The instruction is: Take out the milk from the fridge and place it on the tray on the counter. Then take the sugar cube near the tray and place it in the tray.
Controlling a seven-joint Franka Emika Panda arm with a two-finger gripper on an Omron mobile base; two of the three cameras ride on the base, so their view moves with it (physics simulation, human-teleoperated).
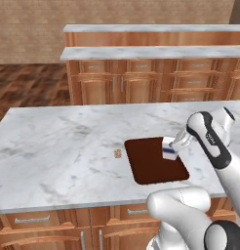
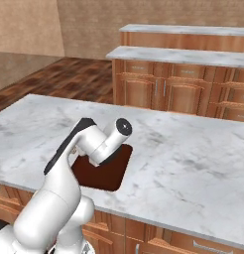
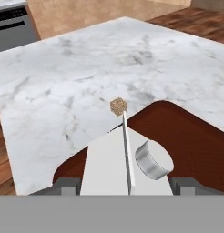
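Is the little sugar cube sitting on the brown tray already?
No, the sugar cube lies on the bare marble counter, off to the side of the tray.

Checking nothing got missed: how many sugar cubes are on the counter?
1: the sugar cube sits on the counter, just left of the tray, apart from it. Others may hide behind the arm.
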